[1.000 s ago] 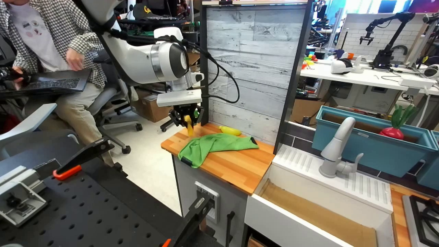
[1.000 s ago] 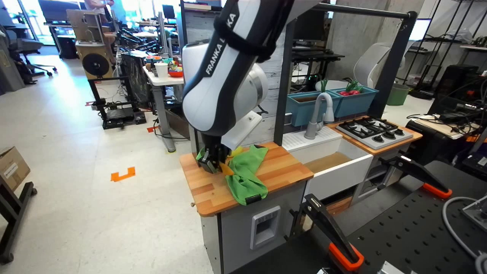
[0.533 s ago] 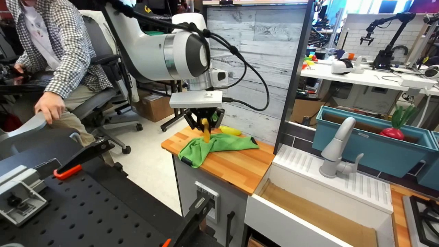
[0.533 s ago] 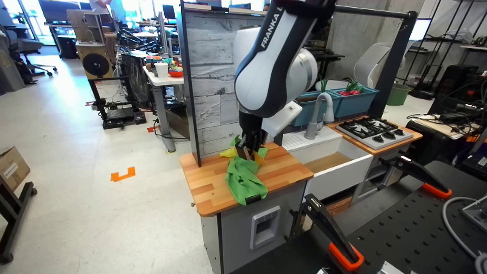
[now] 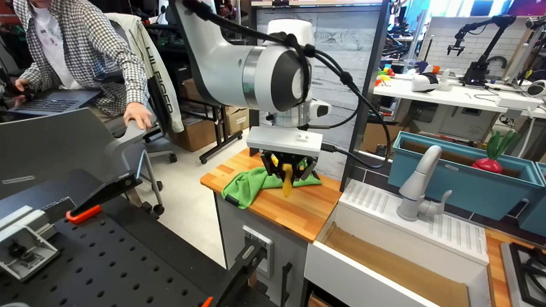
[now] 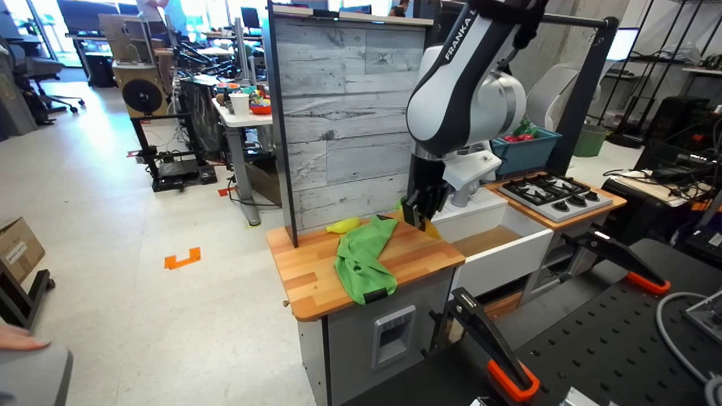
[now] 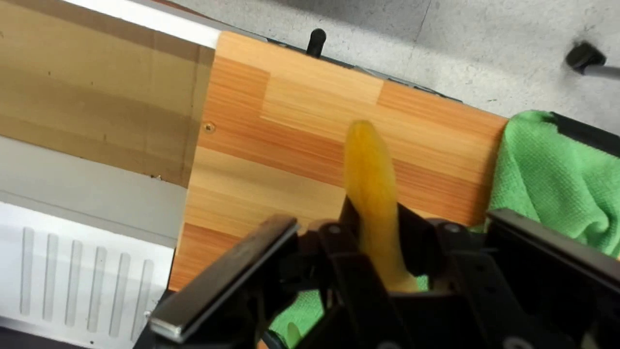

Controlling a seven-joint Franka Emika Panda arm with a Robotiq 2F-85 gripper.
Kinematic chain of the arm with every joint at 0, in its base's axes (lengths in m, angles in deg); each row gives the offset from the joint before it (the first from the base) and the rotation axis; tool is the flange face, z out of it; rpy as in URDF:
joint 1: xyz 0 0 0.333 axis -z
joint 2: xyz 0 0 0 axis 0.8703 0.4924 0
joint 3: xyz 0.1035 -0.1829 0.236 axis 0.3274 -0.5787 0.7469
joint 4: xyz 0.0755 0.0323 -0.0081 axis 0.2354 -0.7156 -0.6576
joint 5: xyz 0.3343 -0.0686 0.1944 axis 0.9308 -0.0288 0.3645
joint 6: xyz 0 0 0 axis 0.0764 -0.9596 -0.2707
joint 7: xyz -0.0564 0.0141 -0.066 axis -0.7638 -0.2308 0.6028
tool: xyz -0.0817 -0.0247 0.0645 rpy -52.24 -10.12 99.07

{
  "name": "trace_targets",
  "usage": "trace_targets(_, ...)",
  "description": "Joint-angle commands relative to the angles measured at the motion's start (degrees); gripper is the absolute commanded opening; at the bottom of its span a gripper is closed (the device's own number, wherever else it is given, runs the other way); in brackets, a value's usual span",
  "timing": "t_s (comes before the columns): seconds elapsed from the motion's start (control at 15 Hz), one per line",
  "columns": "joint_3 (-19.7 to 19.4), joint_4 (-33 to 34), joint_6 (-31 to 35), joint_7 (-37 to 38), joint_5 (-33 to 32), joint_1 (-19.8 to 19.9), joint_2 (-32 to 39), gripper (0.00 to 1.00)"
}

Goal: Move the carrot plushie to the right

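One orange-yellow carrot plushie [image 7: 370, 169], tip downward, is pinched by one robot gripper [image 5: 288, 175]; two black fingers [image 7: 411, 232] press on its opposite sides. The carrot is held above the right part of one wooden countertop [image 5: 298, 209]. On that countertop lie one rumpled green cloth [image 6: 364, 259], left of the carrot with its far end reaching behind the gripper, and one yellow banana-shaped toy [image 6: 343, 225] near the far edge. To the right are one white sink [image 5: 341, 264], one grey faucet [image 5: 420, 183] and one stove top [image 6: 555, 194]. Two blue planters [image 5: 448, 183] stand beyond the sink, the second only partly in view.

Half a second ago, the gripper and carrot were over the cloth; now they are farther right, above wood. The cloth has kept its place. In an exterior view the yellow toy, partly covered then, now shows whole. At the left, a seated person's hand [image 5: 137, 115] rests on a grey armrest [image 5: 123, 140], which has come farther right.

The countertop's right edge meets the sink. Its near edge drops to a grey cabinet front [image 6: 361, 344] and the floor [image 7: 387, 24]. A grey plank panel [image 6: 350, 113] rises along the far edge. Room for moving is the stretch of wood between cloth and sink, directly below the carrot.
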Motion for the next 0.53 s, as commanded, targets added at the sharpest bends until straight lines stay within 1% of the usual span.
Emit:
trace_targets(0.0, 2.38, 6.43, -5.46, -3.99, 3.6, 3.52, 4.27, 0.03)
trace_targets(0.13, 2.32, 10.04, -8.54, -4.45, 4.67, 4.23, 6.8, 0.03)
trace_targets(0.47, 1.39, 21.09, -17.76, -4.01, 6.13, 3.6, 14.52, 0.03)
